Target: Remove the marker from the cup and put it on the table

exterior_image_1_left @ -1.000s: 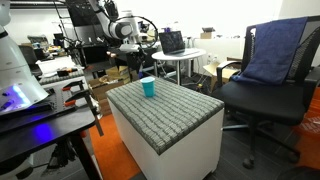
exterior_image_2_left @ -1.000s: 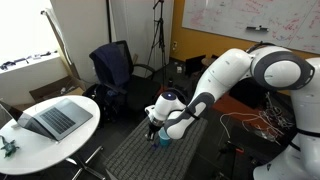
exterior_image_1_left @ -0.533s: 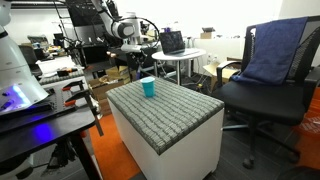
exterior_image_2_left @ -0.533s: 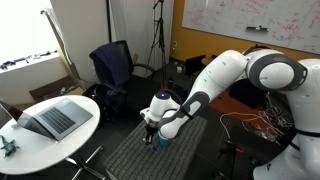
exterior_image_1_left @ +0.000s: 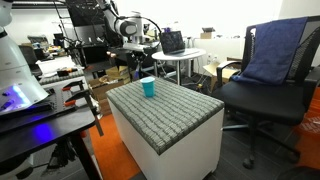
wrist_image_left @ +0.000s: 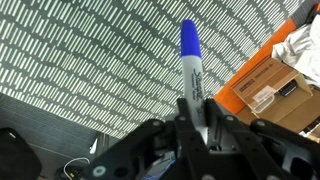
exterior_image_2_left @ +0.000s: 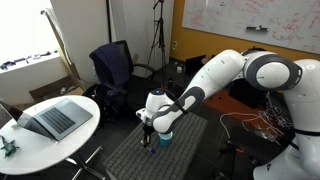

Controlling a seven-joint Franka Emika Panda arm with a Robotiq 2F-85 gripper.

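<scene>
The small teal-blue cup stands near the far edge of the table's grey woven top; it also shows just beside my gripper in an exterior view. My gripper hangs over the table, to the side of the cup. In the wrist view the gripper is shut on a white marker with a blue cap, which points out over the woven top. The marker is out of the cup and held above the table.
A small round white table with a laptop stands close to the big table. A black office chair draped with blue cloth stands beside it. A cardboard box lies on the orange floor past the table's edge.
My gripper has moved sideways away from the cup, carrying the marker with it. The cup has not moved.
</scene>
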